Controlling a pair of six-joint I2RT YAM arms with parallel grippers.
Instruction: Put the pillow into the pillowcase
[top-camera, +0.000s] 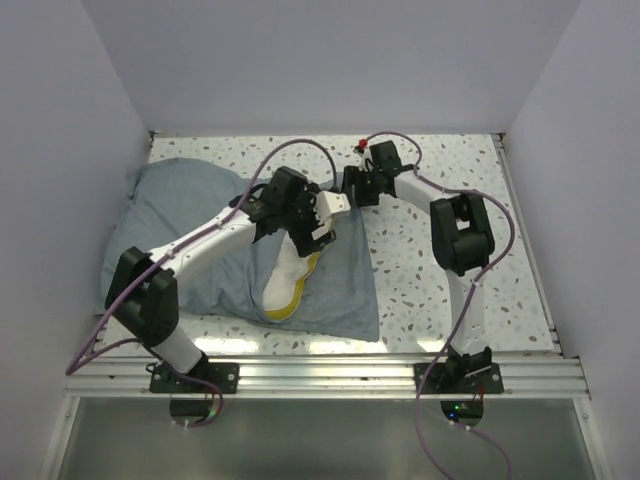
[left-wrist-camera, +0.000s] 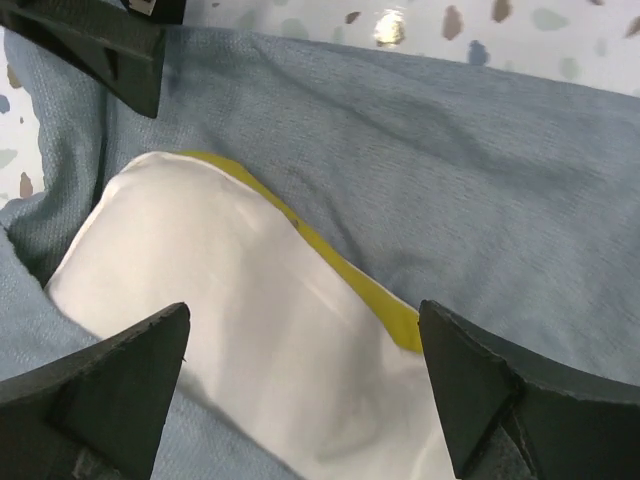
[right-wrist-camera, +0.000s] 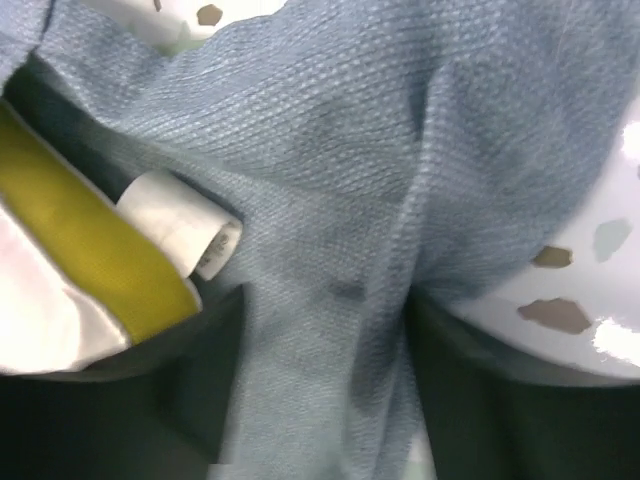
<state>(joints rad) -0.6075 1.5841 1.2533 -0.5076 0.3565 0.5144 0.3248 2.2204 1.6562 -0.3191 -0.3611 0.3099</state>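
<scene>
The grey-blue pillowcase (top-camera: 340, 290) lies wrinkled over the left and middle of the table. The pillow (top-camera: 285, 282), white with a yellow edge, sticks partly out of its opening, and its far end is hidden inside. My left gripper (top-camera: 318, 222) is open just above the pillow's exposed end. In the left wrist view the gripper (left-wrist-camera: 302, 320) has its fingers spread on either side of the white pillow (left-wrist-camera: 230, 300), with the pillowcase (left-wrist-camera: 450, 180) beyond. My right gripper (top-camera: 350, 188) is closing on the pillowcase edge. In the right wrist view the gripper's fingers are still apart around a band of the pillowcase (right-wrist-camera: 330, 150) beside the pillow's yellow edge (right-wrist-camera: 90, 240).
The speckled table (top-camera: 440, 290) is enclosed by white walls at the left, back and right. An aluminium rail (top-camera: 350, 372) with both arm bases runs along the near edge. Purple cables loop over both arms.
</scene>
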